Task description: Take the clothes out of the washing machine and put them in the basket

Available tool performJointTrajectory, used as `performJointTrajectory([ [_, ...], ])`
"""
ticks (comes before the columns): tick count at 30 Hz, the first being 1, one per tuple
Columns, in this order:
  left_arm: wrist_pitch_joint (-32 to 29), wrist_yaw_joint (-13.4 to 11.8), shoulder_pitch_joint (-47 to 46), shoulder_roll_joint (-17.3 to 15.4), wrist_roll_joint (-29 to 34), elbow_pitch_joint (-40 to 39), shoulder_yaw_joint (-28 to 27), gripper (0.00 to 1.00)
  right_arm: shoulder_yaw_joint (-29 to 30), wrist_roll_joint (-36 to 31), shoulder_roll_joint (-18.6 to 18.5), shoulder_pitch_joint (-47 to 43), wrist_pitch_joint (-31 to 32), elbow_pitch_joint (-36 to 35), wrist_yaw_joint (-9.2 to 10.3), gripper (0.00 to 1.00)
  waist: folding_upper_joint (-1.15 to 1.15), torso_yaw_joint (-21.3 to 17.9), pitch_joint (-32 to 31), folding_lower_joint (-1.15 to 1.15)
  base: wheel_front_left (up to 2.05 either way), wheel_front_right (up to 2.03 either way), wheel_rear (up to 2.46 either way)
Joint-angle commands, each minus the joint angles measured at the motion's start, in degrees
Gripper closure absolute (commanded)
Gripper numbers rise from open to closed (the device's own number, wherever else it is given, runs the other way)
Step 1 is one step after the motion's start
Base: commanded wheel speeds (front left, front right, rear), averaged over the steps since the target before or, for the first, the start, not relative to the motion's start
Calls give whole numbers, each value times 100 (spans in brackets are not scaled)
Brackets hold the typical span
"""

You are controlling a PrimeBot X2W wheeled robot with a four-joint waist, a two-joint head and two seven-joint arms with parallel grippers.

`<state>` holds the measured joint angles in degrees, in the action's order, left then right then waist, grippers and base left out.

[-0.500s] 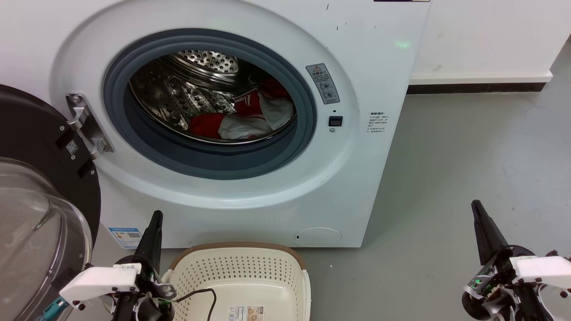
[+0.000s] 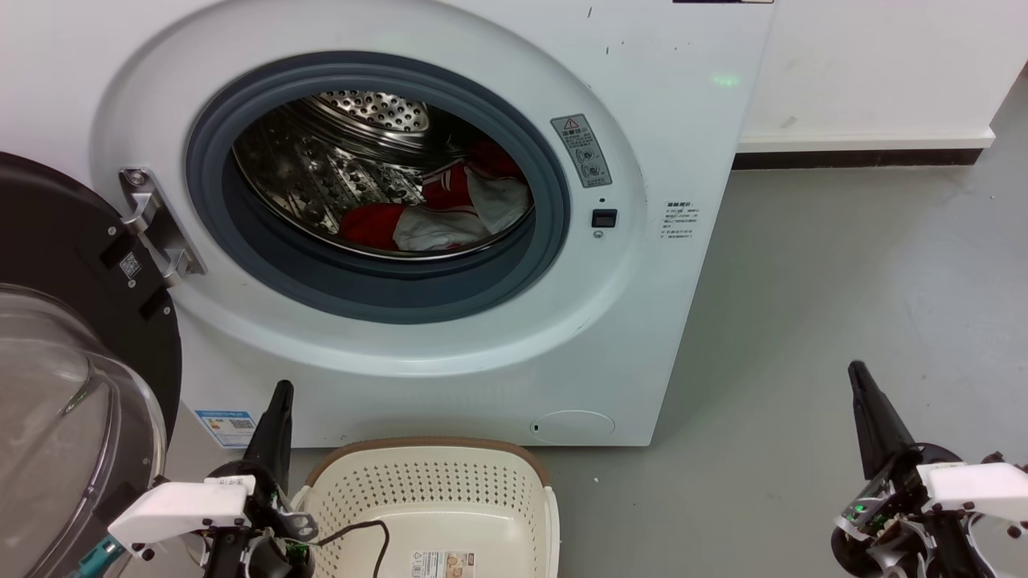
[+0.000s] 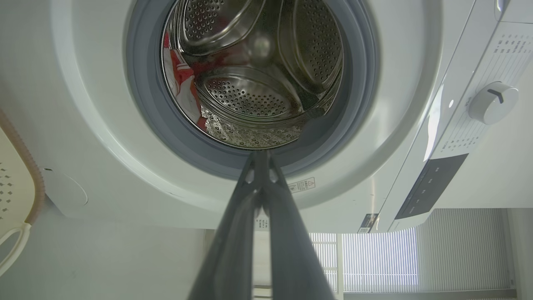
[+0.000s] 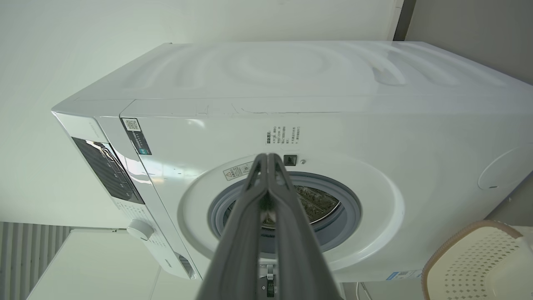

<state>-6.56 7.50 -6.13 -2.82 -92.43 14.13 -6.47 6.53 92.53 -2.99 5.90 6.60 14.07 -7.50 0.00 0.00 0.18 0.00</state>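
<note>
Parked with left gripper at 7 and right gripper at 5 o'clock, both pressed together empty, probably leaving basket clear for clothes.

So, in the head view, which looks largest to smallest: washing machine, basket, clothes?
Largest: washing machine.
Then: basket, cut by the frame and nearer the camera.
Smallest: clothes, partly hidden.
</note>
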Motion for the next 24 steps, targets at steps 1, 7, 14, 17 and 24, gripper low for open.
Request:
performJointTrajectory([
  [1,2,0,0,0,2,-1,0,0,0,-1,0,0,-2,0,0,0,0,0,0,0,0,0,0],
  [7,74,-2,154,21,47,104,26,0,-32,-36,8,-156,-72,142,1,0,0,1,2,0,0,0,0],
  [14,278,-6,193,18,563,-93,-34,0,-30,-477,7,-206,-277,48,1,0,0,4,9,0,0,0,0],
  [17,361,-48,202,16,905,-218,-26,0,-22,-790,7,-226,-360,-50,1,0,0,4,15,0,0,0,0],
  [24,543,-219,256,13,1714,-500,68,0,-47,-1661,6,-283,-542,-364,1,0,0,5,29,0,0,0,0],
])
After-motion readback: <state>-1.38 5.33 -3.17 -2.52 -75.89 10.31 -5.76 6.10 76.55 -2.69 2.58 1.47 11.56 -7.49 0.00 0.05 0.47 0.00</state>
